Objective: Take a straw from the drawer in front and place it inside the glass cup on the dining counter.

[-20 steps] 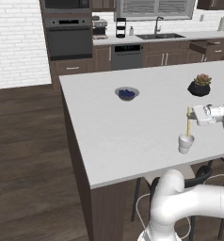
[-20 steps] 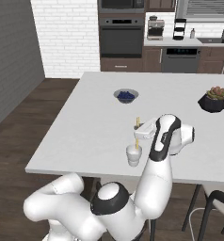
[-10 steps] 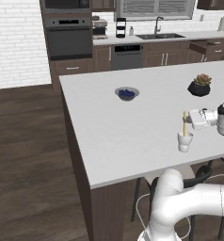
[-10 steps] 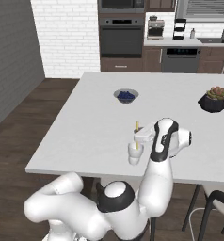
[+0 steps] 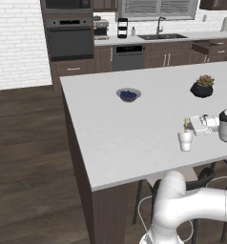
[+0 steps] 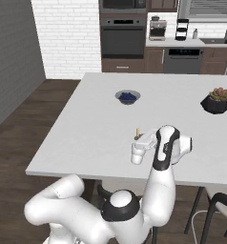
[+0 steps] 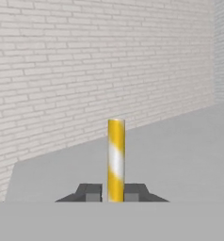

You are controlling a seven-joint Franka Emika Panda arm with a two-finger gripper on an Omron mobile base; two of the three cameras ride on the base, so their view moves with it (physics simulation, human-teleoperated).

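Claw clenched on thin yellow straw, held upright with its lower end inside small pale translucent glass cup on the big white slab table, near its front edge.

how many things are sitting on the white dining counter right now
3: a blue-filled bowl toward the far side, a dark plant pot at the right, and the glass cup near the front edge, around the lower end of the straw in the gripper.
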